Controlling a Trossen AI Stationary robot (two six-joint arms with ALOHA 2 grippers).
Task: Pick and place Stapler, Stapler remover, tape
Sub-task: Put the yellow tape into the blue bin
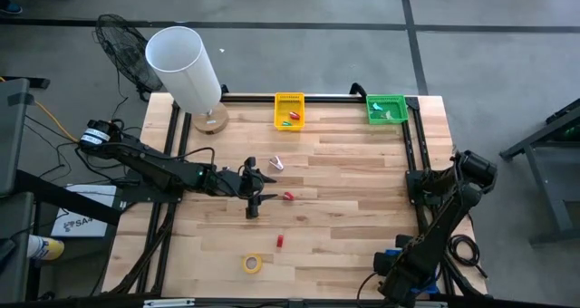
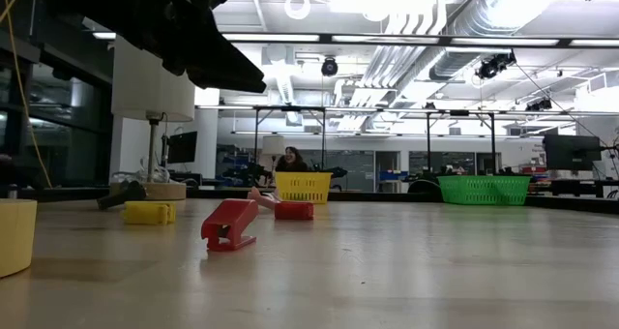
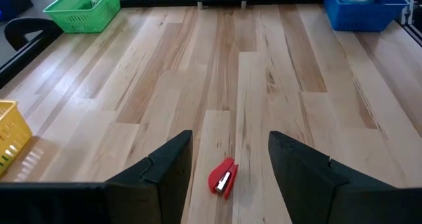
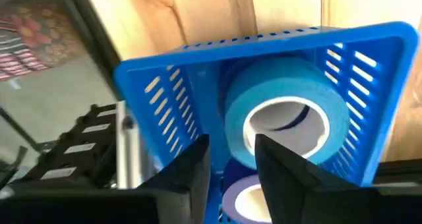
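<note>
A small red stapler (image 3: 224,178) lies flat on the wooden table (image 1: 362,208); it also shows in the high view (image 1: 288,197) and the low view (image 2: 293,210). My left gripper (image 3: 231,168) is open and hangs above the table just left of the stapler (image 1: 254,197), its fingers on either side of the stapler in the wrist view. A pale stapler remover (image 1: 276,163) lies farther back. A yellow tape roll (image 1: 252,264) rests near the front edge. My right gripper (image 4: 232,171) is open over the blue basket (image 4: 158,99), which holds a blue tape roll (image 4: 287,92) and a purple one (image 4: 241,197).
A second small red piece (image 1: 280,241) lies nearer the front, and a small yellow piece (image 2: 148,212) shows in the low view. The yellow basket (image 1: 289,110) and green basket (image 1: 387,109) stand at the far edge. A white-shaded lamp (image 1: 186,68) stands at the far left corner.
</note>
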